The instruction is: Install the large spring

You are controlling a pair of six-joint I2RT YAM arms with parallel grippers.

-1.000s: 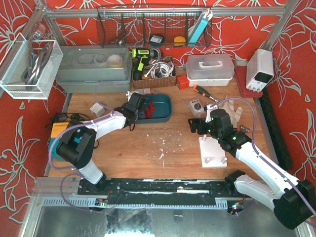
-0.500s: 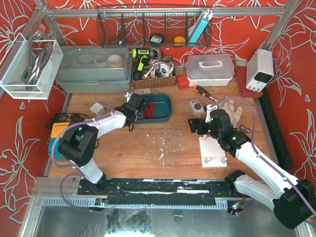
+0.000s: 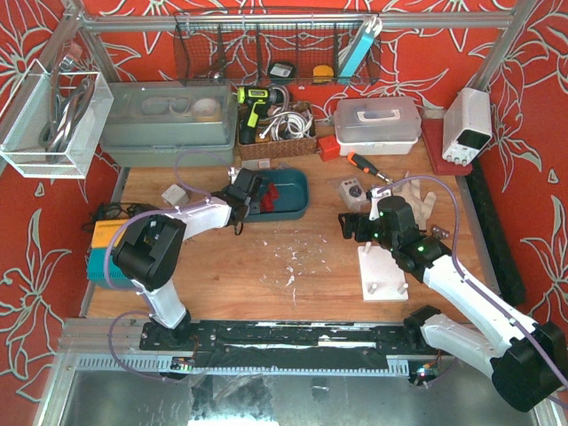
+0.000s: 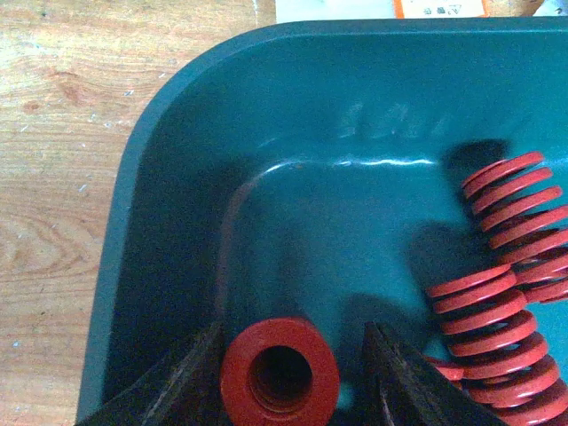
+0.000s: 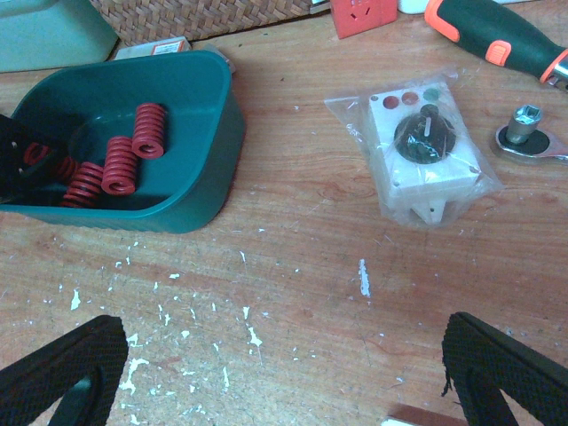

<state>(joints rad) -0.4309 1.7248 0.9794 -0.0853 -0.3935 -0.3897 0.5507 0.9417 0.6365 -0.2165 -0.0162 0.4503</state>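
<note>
A teal tray (image 3: pixel 293 206) at the table's back middle holds several red coil springs (image 5: pixel 117 165). My left gripper (image 3: pixel 256 197) is down inside the tray (image 4: pixel 169 115). Its jaws stand open around a large red spring (image 4: pixel 280 373) seen end-on. The spring touches the left finger (image 4: pixel 182 390), and a small gap shows to the right finger (image 4: pixel 399 382). More springs (image 4: pixel 497 302) lie to the right. My right gripper (image 3: pixel 351 227) is open wide and empty above bare wood (image 5: pixel 284 355), just behind a white base plate with pegs (image 3: pixel 383 275).
A bagged switch box (image 5: pixel 426 151) lies right of the tray, with a screwdriver (image 5: pixel 497 35) behind it and a ratchet socket (image 5: pixel 528 133) to its right. White gloves (image 3: pixel 417 195), a wicker basket (image 3: pixel 275 133), a clear box (image 3: pixel 377 120) and a power supply (image 3: pixel 468 124) line the back.
The left arm's elbow has shifted slightly toward the tray while its gripper stays inside it. The right arm has not moved.
</note>
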